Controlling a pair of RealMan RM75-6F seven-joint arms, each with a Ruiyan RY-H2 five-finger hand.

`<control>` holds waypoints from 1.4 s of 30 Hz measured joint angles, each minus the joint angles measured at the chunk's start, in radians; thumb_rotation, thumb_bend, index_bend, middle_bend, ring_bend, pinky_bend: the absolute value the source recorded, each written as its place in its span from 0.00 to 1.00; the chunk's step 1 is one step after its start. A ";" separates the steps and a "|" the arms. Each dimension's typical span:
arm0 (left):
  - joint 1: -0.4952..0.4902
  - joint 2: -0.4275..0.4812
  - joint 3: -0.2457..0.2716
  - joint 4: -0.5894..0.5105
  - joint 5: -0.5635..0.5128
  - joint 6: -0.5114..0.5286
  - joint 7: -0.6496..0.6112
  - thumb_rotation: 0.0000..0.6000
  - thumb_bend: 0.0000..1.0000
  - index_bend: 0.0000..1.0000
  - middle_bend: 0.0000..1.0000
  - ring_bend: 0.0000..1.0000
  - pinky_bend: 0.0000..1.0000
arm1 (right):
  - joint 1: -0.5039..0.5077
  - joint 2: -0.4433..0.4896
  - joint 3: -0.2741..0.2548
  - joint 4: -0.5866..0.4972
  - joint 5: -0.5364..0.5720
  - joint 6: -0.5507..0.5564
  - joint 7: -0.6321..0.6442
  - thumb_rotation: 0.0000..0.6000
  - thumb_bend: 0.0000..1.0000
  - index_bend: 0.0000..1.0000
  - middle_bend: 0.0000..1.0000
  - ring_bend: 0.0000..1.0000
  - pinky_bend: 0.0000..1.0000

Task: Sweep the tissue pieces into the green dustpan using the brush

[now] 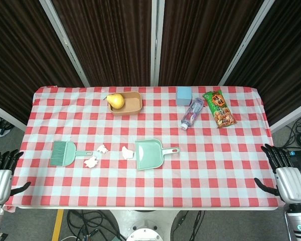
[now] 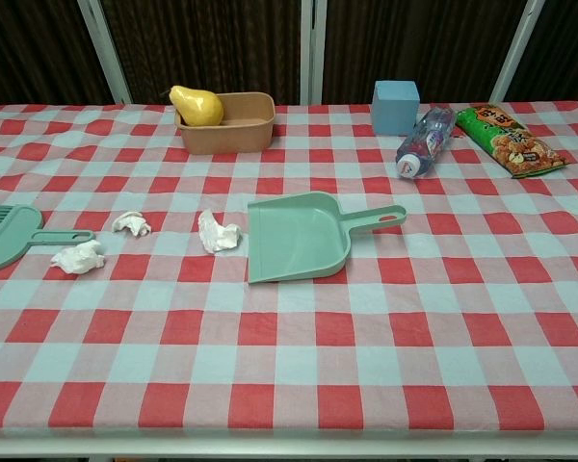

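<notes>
three crumpled tissue pieces (image 1: 102, 148) (image 1: 91, 162) (image 1: 127, 152) lie near the middle of the checked table (image 1: 215, 165), between the green brush (image 1: 64, 153) toward the left edge and the green dustpan (image 1: 149, 153) at the centre, whose handle points right. the left hand (image 1: 1, 178) and the right hand (image 1: 287, 175) hang off the front corners, fingers spread and holding nothing. toward the far edge sit a tray (image 1: 130, 104) with a pear (image 1: 115, 100), a blue box (image 1: 184, 95), a bottle (image 1: 191, 113) and a snack packet (image 1: 219, 108).
</notes>
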 measured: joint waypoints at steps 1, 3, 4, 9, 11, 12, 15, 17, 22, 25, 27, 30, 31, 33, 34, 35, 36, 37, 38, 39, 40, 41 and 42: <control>0.000 0.000 0.000 0.000 0.000 -0.001 0.000 1.00 0.09 0.13 0.09 0.07 0.02 | 0.000 0.000 -0.001 -0.001 0.000 -0.001 -0.001 1.00 0.14 0.00 0.05 0.00 0.00; -0.001 -0.001 0.001 0.001 -0.001 -0.005 -0.001 1.00 0.09 0.13 0.09 0.07 0.02 | 0.001 -0.001 -0.003 -0.001 0.000 -0.004 0.000 1.00 0.14 0.00 0.05 0.00 0.00; -0.002 0.000 0.001 0.001 -0.001 -0.007 0.001 1.00 0.09 0.13 0.09 0.07 0.02 | 0.001 -0.002 -0.005 0.000 0.000 -0.006 0.000 1.00 0.14 0.00 0.05 0.00 0.00; -0.006 0.002 -0.002 -0.002 -0.003 -0.011 0.001 1.00 0.09 0.13 0.09 0.07 0.02 | 0.002 -0.005 -0.006 0.002 -0.004 -0.005 0.004 1.00 0.14 0.00 0.06 0.00 0.00; -0.009 0.003 -0.003 -0.003 -0.002 -0.012 0.003 1.00 0.09 0.13 0.09 0.07 0.02 | 0.006 -0.003 -0.006 -0.001 -0.007 -0.011 0.005 1.00 0.14 0.00 0.08 0.00 0.00; -0.010 0.004 -0.004 -0.003 0.000 -0.013 0.003 1.00 0.09 0.13 0.09 0.07 0.02 | 0.013 0.000 -0.007 -0.004 -0.011 -0.020 0.005 1.00 0.14 0.00 0.08 0.00 0.00; -0.016 0.006 -0.007 -0.004 0.002 -0.015 0.002 1.00 0.09 0.13 0.09 0.07 0.02 | 0.045 0.013 -0.006 -0.022 -0.027 -0.064 -0.007 1.00 0.15 0.05 0.13 0.00 0.02; -0.019 0.006 -0.008 -0.003 0.004 -0.017 0.000 1.00 0.09 0.13 0.09 0.07 0.02 | 0.077 0.021 0.000 -0.038 -0.035 -0.101 -0.032 1.00 0.15 0.10 0.16 0.00 0.05; -0.030 0.006 -0.007 -0.003 0.022 -0.019 -0.002 1.00 0.09 0.13 0.09 0.07 0.02 | 0.195 0.022 0.037 -0.096 -0.032 -0.253 -0.174 1.00 0.15 0.18 0.23 0.03 0.08; -0.035 0.009 -0.007 -0.004 0.033 -0.016 -0.002 1.00 0.09 0.13 0.09 0.07 0.02 | 0.281 -0.012 0.068 -0.118 0.001 -0.371 -0.287 1.00 0.15 0.23 0.26 0.06 0.11; -0.037 0.011 -0.007 -0.005 0.037 -0.014 -0.004 1.00 0.09 0.13 0.09 0.07 0.02 | 0.340 -0.061 0.092 -0.119 0.044 -0.447 -0.372 1.00 0.15 0.25 0.28 0.07 0.11; -0.039 0.015 -0.005 -0.006 0.039 -0.015 -0.008 1.00 0.09 0.13 0.09 0.07 0.02 | 0.413 -0.160 0.122 -0.100 0.128 -0.519 -0.491 1.00 0.15 0.26 0.28 0.07 0.12; -0.039 0.016 -0.005 -0.006 0.039 -0.016 -0.009 1.00 0.09 0.13 0.09 0.07 0.02 | 0.434 -0.193 0.130 -0.089 0.157 -0.537 -0.523 1.00 0.15 0.26 0.28 0.07 0.12; -0.041 0.017 -0.005 -0.006 0.040 -0.017 -0.012 1.00 0.09 0.13 0.09 0.07 0.02 | 0.479 -0.269 0.146 -0.058 0.229 -0.573 -0.591 1.00 0.15 0.27 0.29 0.07 0.12; -0.041 0.017 -0.004 -0.005 0.040 -0.018 -0.013 1.00 0.09 0.13 0.09 0.07 0.02 | 0.497 -0.298 0.152 -0.042 0.260 -0.587 -0.621 1.00 0.15 0.27 0.29 0.07 0.12; -0.042 0.016 -0.004 -0.005 0.040 -0.019 -0.013 1.00 0.09 0.13 0.09 0.07 0.02 | 0.514 -0.325 0.156 -0.025 0.290 -0.600 -0.650 1.00 0.15 0.27 0.29 0.08 0.13; -0.043 0.016 -0.003 -0.005 0.040 -0.021 -0.013 1.00 0.09 0.13 0.09 0.07 0.02 | 0.536 -0.360 0.160 -0.002 0.328 -0.613 -0.690 1.00 0.15 0.27 0.30 0.08 0.13; -0.043 0.016 -0.003 -0.005 0.040 -0.021 -0.014 1.00 0.09 0.13 0.09 0.07 0.02 | 0.552 -0.385 0.162 0.016 0.354 -0.621 -0.719 1.00 0.15 0.28 0.30 0.08 0.13; -0.044 0.015 -0.002 -0.004 0.041 -0.022 -0.015 1.00 0.09 0.13 0.09 0.07 0.02 | 0.567 -0.410 0.164 0.034 0.378 -0.627 -0.747 1.00 0.15 0.29 0.31 0.09 0.13; -0.045 0.014 -0.002 -0.004 0.041 -0.023 -0.016 1.00 0.09 0.13 0.09 0.07 0.02 | 0.586 -0.444 0.165 0.058 0.407 -0.632 -0.782 1.00 0.15 0.30 0.32 0.10 0.14; -0.046 0.014 -0.002 -0.003 0.042 -0.023 -0.016 1.00 0.09 0.13 0.09 0.07 0.02 | 0.600 -0.468 0.166 0.076 0.427 -0.636 -0.807 1.00 0.15 0.31 0.33 0.10 0.14; -0.046 0.014 -0.002 -0.003 0.042 -0.023 -0.016 1.00 0.09 0.13 0.09 0.07 0.02 | 0.614 -0.490 0.166 0.093 0.447 -0.639 -0.829 1.00 0.15 0.32 0.33 0.11 0.14; -0.046 0.013 -0.001 -0.002 0.043 -0.023 -0.017 1.00 0.09 0.13 0.09 0.07 0.02 | 0.633 -0.516 0.166 0.115 0.471 -0.641 -0.857 1.00 0.15 0.32 0.34 0.11 0.14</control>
